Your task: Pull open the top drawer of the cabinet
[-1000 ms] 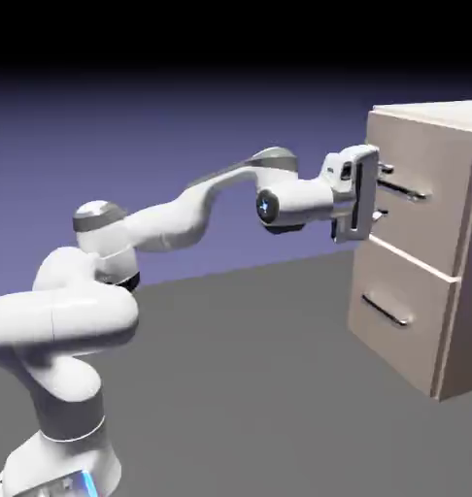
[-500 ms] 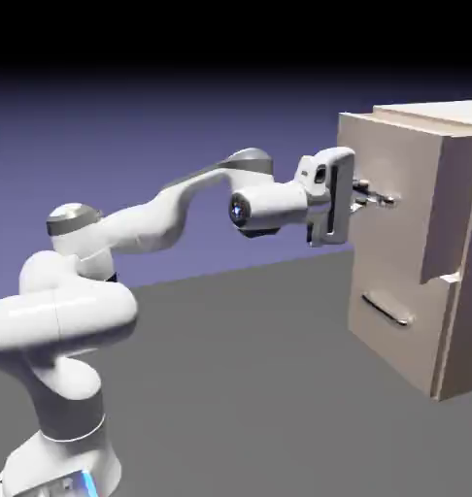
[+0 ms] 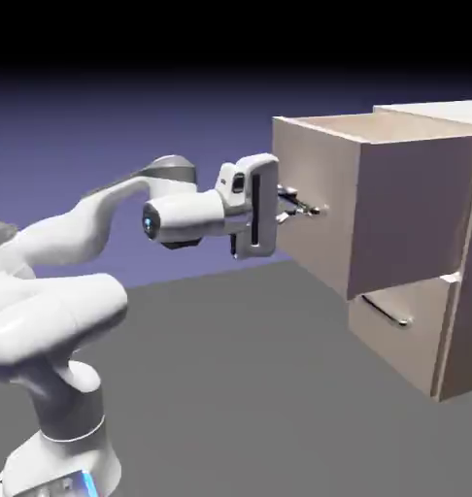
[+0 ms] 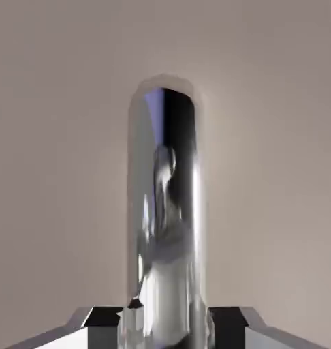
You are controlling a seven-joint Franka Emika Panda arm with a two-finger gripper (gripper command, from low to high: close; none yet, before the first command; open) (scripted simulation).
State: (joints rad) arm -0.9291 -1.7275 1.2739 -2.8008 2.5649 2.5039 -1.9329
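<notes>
So my gripper (image 3: 296, 205) is clamped tight on the handle (image 3: 306, 207) of the top drawer (image 3: 318, 214), fingers closed down on that thin silver bar. The drawer sticks way out of the cabinet (image 3: 463, 291), its front panel hanging well clear of the body, and you can see the open top edge plus its long side wall running back in. The lower drawer (image 3: 395, 315) sits flush and shut underneath, its own handle untouched. My arm (image 3: 94, 218) reaches in level from the lower left of the exterior view. From my hand view it's basically just the shiny metal bar (image 4: 167, 218) running straight up the middle between my fingertips (image 4: 131, 320), with the beige drawer front filling everything behind it
</notes>
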